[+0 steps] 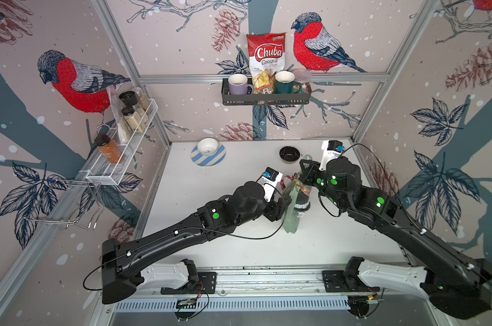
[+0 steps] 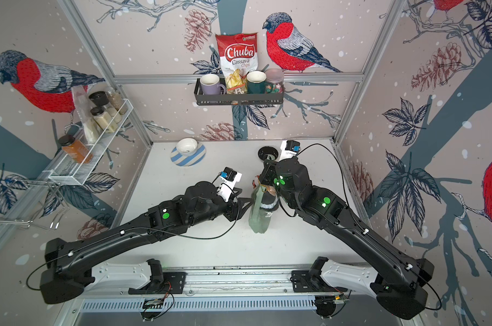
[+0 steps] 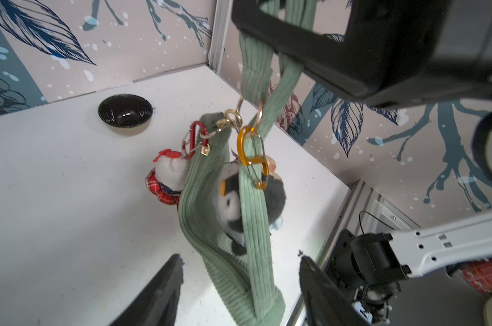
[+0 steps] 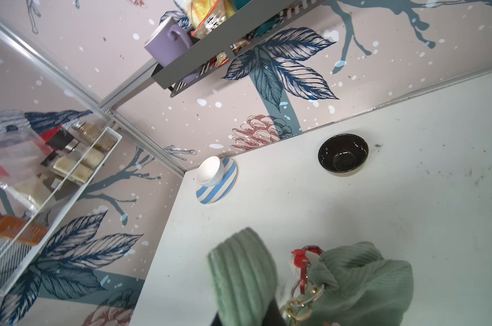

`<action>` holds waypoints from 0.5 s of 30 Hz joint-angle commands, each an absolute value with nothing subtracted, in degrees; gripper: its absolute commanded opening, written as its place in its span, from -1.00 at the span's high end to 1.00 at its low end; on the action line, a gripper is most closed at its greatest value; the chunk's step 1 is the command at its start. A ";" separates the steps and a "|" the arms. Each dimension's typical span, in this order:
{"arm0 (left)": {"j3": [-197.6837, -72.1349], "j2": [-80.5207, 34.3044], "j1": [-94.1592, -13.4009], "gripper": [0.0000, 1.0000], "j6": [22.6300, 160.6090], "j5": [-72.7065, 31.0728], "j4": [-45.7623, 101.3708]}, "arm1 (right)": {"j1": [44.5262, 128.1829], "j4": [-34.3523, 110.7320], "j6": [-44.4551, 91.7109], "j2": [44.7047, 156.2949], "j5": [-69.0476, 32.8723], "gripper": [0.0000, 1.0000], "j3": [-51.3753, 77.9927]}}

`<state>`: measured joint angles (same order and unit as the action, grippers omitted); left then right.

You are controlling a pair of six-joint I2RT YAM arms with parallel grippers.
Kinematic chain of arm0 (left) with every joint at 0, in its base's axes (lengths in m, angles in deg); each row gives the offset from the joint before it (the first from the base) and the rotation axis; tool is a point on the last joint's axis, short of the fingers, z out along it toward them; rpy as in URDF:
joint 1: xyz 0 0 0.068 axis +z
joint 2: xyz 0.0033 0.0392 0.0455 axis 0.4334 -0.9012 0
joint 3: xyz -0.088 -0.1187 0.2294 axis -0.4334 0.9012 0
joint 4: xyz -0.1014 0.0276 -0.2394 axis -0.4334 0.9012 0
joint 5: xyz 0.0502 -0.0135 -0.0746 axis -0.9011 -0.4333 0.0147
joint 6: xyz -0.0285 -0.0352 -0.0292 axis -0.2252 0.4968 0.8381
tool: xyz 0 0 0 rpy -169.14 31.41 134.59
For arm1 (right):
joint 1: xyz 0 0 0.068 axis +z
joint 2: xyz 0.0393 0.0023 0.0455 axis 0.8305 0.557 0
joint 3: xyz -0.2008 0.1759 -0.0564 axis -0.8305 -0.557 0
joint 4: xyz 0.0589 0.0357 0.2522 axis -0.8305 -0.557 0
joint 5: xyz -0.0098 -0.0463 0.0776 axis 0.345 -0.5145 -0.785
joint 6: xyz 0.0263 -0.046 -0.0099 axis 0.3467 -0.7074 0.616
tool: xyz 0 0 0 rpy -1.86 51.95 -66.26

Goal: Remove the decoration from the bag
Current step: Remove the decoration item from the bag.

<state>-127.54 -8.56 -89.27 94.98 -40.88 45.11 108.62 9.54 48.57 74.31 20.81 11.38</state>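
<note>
The sage-green corduroy bag (image 1: 292, 217) (image 2: 256, 217) hangs lengthwise above the table by its strap (image 4: 242, 271), and my right gripper (image 1: 305, 172) (image 4: 267, 317) is shut on that strap. In the left wrist view a penguin plush (image 3: 230, 203) hangs from an orange carabiner (image 3: 243, 152) on the strap ring. A white plush with red plaid (image 3: 168, 175) hangs from a red carabiner (image 3: 192, 138) at the zipper end. My left gripper (image 3: 240, 258) (image 2: 243, 197) is open beside the bag's lower part, its fingers (image 3: 165, 285) apart from the fabric.
A black bowl (image 1: 289, 154) sits near the back right of the table. A white bowl (image 1: 208, 146) rests on a blue-striped plate (image 1: 195, 158) at the back. A wire spice rack (image 1: 120, 158) lines the left wall and a dark shelf (image 1: 267, 98) the back wall.
</note>
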 commanded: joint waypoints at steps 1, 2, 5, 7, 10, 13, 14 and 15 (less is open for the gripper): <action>-129.62 -10.76 -89.48 -0.31 93.69 -44.89 38.85 | 108.81 10.44 54.43 74.85 24.92 1.00 12.41; -130.14 -11.71 -89.47 -0.31 93.51 -44.70 38.12 | 108.85 10.27 55.17 75.06 24.91 1.00 12.67; -131.22 -13.98 -89.44 -0.37 92.97 -44.24 36.59 | 108.97 9.36 57.11 75.68 24.96 1.00 13.61; -132.03 -15.28 -89.41 -0.38 92.71 -44.43 36.31 | 108.94 8.81 58.64 75.81 25.39 1.00 14.03; -132.22 -17.04 -89.24 -0.39 92.33 -45.23 34.79 | 108.98 8.63 60.44 75.88 25.51 1.00 14.16; -133.24 -19.42 -87.42 -0.10 93.56 -43.21 34.10 | 109.22 9.11 61.74 75.86 25.07 1.00 13.95; -133.06 -19.97 -86.97 -0.02 93.86 -42.98 33.29 | 109.35 9.26 61.97 75.80 24.94 1.00 13.90; -133.00 -20.27 -86.65 0.02 93.93 -42.69 32.60 | 109.41 9.32 62.18 75.83 24.82 1.00 13.90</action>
<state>-132.54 -19.53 -87.53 93.49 -43.57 36.63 109.14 8.03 59.69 75.82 23.84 13.61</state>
